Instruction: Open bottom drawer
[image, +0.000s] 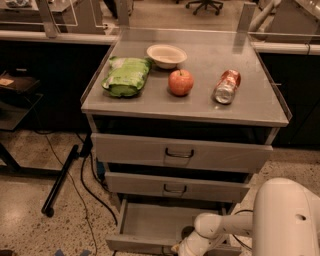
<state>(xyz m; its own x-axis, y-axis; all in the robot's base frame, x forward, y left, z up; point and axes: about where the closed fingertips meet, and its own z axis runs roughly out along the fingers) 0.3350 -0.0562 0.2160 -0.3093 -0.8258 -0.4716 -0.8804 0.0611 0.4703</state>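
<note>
Bottom drawer (150, 224) sat pulled well out at the foot of the cabinet, plain grey inside showing, under the middle drawer (135, 184) and top drawer (130, 149), which sat further in. Gripper (181, 248) was low at the drawer's front edge, near centre where the handle should be, partly cut off by the frame; whether it was clamped or loose could not be told. White arm (225, 225) reached in from the right. The task looked mostly done. Best handling, as I judged it: pull straight along the runners, level, no sideways drag, and ease off before the end stop so the can (227, 86) lying on top and the apple (180, 82) didn't roll.
</note>
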